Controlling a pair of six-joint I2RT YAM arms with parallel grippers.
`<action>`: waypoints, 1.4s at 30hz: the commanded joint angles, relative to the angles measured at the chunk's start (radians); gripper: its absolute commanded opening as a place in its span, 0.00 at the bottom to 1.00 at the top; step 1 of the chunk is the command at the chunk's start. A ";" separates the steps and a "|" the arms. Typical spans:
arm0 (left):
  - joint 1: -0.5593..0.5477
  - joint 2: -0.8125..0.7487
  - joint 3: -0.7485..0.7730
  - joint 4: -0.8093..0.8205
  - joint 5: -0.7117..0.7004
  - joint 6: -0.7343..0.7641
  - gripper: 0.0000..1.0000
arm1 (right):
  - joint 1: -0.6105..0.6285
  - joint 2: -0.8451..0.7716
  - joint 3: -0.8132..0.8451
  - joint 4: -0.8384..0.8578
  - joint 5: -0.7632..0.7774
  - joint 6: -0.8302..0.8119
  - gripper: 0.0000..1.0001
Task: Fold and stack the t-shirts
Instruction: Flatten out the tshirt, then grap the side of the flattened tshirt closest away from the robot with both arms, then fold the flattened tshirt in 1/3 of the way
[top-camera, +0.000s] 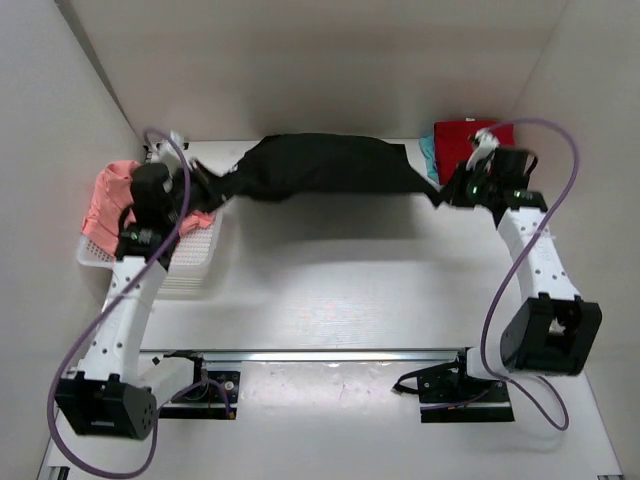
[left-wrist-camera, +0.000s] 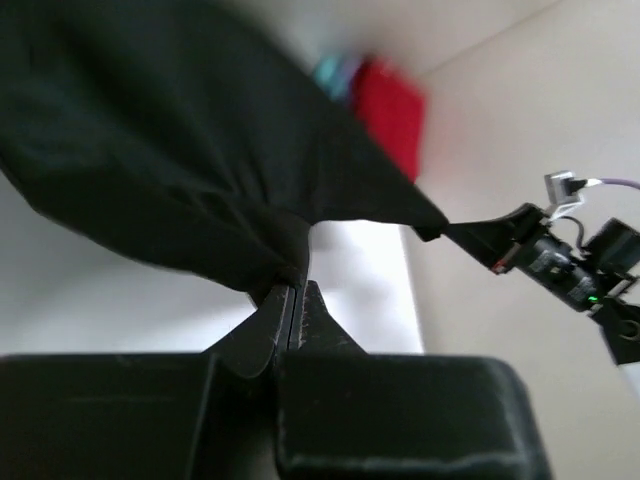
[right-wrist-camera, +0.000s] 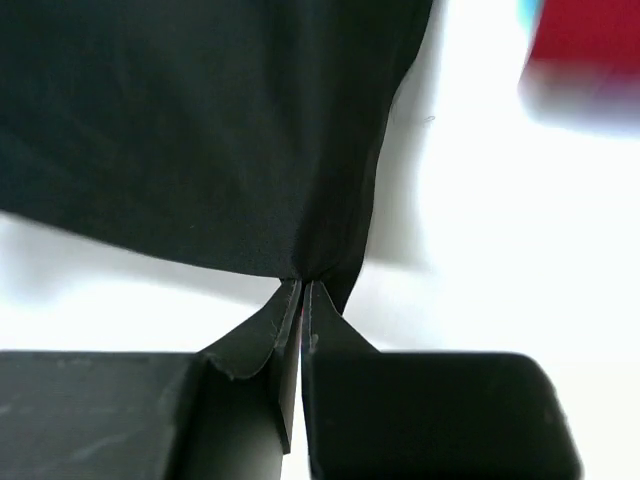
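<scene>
The large black t-shirt (top-camera: 325, 168) hangs stretched between my two grippers above the far part of the table. My left gripper (top-camera: 205, 178) is shut on its left end; the left wrist view shows the black t-shirt (left-wrist-camera: 180, 150) pinched at the fingertips (left-wrist-camera: 293, 290). My right gripper (top-camera: 445, 195) is shut on its right end; the right wrist view shows the black cloth (right-wrist-camera: 200, 130) pinched at the fingertips (right-wrist-camera: 303, 288). A red t-shirt (top-camera: 465, 140) lies folded at the far right on a teal one (top-camera: 428, 152). A salmon-pink t-shirt (top-camera: 105, 200) lies in the basket at the left.
A white mesh basket (top-camera: 190, 265) stands at the left edge under my left arm. White walls close in on the left, the far side and the right. The red t-shirt also shows blurred in the left wrist view (left-wrist-camera: 395, 110) and the right wrist view (right-wrist-camera: 585, 50).
</scene>
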 joint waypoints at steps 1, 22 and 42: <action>-0.002 -0.134 -0.251 -0.069 0.041 -0.021 0.00 | 0.026 -0.185 -0.194 -0.047 0.016 -0.033 0.00; -0.053 -0.284 -0.652 -0.149 0.117 -0.158 0.00 | -0.020 -0.345 -0.591 -0.369 0.122 0.171 0.00; -0.007 0.206 -0.362 -0.001 0.064 -0.038 0.00 | -0.110 -0.155 -0.539 -0.366 0.158 0.166 0.00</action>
